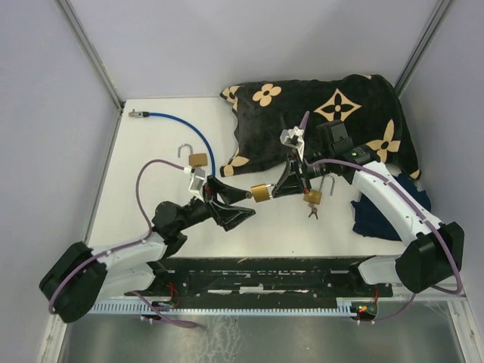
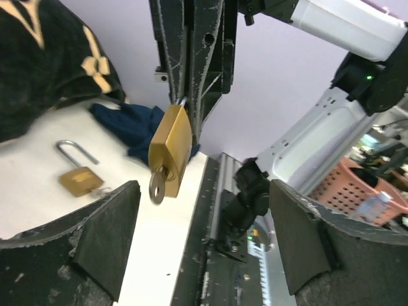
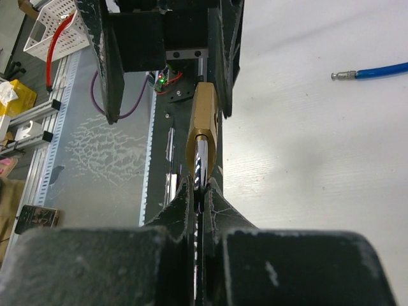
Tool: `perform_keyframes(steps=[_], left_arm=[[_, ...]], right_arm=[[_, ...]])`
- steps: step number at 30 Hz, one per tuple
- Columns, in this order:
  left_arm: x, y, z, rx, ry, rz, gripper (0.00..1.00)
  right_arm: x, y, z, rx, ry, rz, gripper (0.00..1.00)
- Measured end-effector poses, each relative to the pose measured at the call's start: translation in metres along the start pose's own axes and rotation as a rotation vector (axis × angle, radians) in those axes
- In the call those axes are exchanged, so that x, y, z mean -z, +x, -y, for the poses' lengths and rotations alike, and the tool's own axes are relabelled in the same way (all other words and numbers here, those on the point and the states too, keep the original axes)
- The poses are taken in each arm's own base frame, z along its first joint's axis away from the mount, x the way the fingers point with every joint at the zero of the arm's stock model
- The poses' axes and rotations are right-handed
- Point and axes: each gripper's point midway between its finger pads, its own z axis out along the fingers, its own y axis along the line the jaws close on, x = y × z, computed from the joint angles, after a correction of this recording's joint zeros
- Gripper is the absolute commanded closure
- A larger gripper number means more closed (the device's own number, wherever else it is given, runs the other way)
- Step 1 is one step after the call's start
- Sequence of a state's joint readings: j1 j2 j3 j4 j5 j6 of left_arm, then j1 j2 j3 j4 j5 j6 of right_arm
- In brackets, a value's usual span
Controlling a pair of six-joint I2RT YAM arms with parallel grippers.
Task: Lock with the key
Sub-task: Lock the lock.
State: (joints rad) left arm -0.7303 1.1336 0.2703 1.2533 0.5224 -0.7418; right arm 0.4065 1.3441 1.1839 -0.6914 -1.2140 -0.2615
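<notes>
A brass padlock (image 1: 261,192) hangs in the air, held by its steel shackle (image 3: 201,164) in my right gripper (image 1: 278,188), which is shut on it. In the left wrist view the padlock (image 2: 171,148) has a key (image 2: 157,185) sticking out of its bottom. In the right wrist view the padlock body (image 3: 205,124) points away from my shut right gripper (image 3: 201,189). My left gripper (image 1: 240,206) is open and empty just left of the padlock. Its fingers (image 2: 105,236) stand wide apart, below and either side of the key.
A second brass padlock (image 1: 312,197) with keys (image 1: 312,214) lies on the table under the right arm. A third, open-shackled padlock (image 1: 195,158) lies at the left beside a blue cable (image 1: 181,125). A black patterned cloth (image 1: 325,113) covers the back right.
</notes>
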Motion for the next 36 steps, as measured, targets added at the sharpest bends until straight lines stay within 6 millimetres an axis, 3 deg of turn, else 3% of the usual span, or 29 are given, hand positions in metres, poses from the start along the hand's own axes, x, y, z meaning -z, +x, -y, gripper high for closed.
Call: perform_keyframes(steps=[2,7,12,17,22,31,36], left_arm=[[0.008,-0.005,-0.002,-0.056,-0.046,0.016,0.08],[0.035,-0.019,-0.007,-0.175,-0.159,0.095,0.23],[0.05,-0.017,-0.013,-0.208,-0.211,0.116,0.31],[0.046,-0.003,-0.023,-0.186,-0.222,0.053,0.34],[0.03,0.014,-0.03,-0.112,-0.167,-0.034,0.33],[0.015,0.011,-0.011,-0.025,-0.024,-0.021,0.35],[0.012,0.007,-0.008,-0.003,-0.006,-0.01,0.42]], right_arm=[[0.001,-0.001,0.0,0.01,-0.005,-0.001,0.98],[0.004,-0.004,-0.001,0.044,-0.026,-0.023,0.98],[0.005,0.001,-0.001,0.063,-0.05,-0.06,0.98],[0.006,0.01,-0.001,0.057,-0.077,-0.097,0.98],[0.006,0.016,-0.003,0.052,-0.093,-0.114,0.98],[0.007,0.019,-0.005,0.055,-0.101,-0.122,0.98],[0.008,0.018,-0.007,0.054,-0.104,-0.123,0.98]])
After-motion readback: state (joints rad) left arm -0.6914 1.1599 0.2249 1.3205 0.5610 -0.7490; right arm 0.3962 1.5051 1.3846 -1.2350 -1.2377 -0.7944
